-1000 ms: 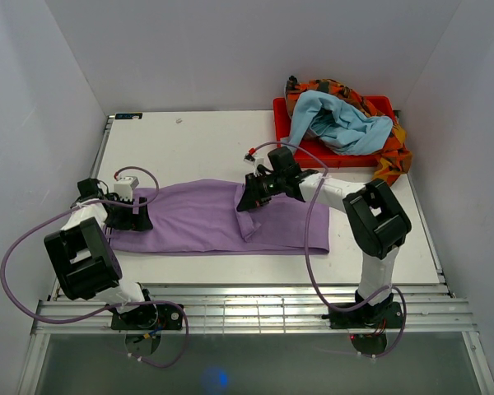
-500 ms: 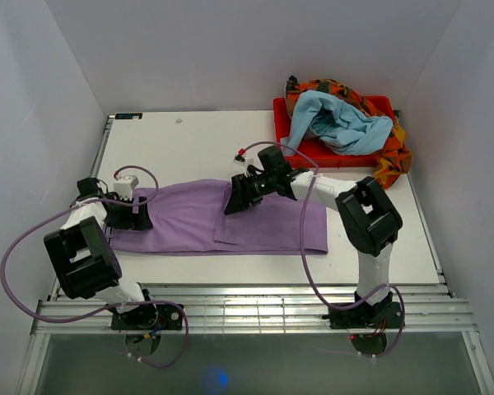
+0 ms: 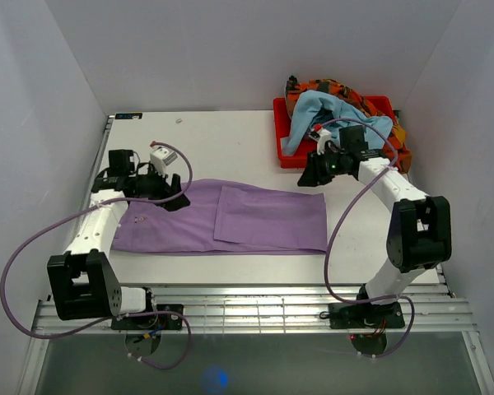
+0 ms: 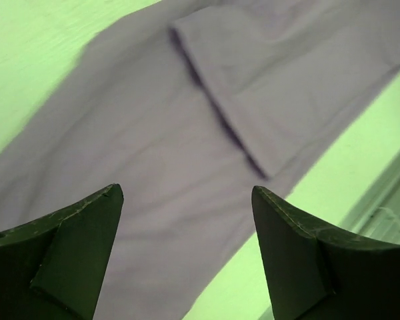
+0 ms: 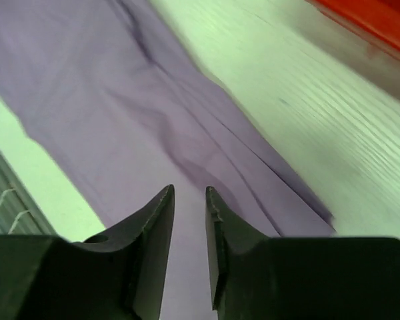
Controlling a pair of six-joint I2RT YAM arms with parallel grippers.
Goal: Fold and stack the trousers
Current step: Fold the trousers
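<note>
The lilac trousers lie flat along the table's near half. Their right end is folded back over the middle, with the fold's free edge near the centre. My left gripper hovers over the trousers' left part, jaws wide open and empty. In the left wrist view the trousers and the folded flap's edge lie below it. My right gripper is raised off the cloth beside the trousers' far right corner. In the right wrist view its jaws stand a narrow gap apart, holding nothing, above the trousers.
A red bin at the back right holds a light blue garment and an orange patterned cloth hanging over its rim. The bin's edge shows in the right wrist view. White table stretches behind the trousers; a metal rail runs along the near edge.
My right gripper carried the trouser end leftward, laid it down, let go and pulled back right toward the bin. My left gripper rose from the waistband and moved right over the cloth.
</note>
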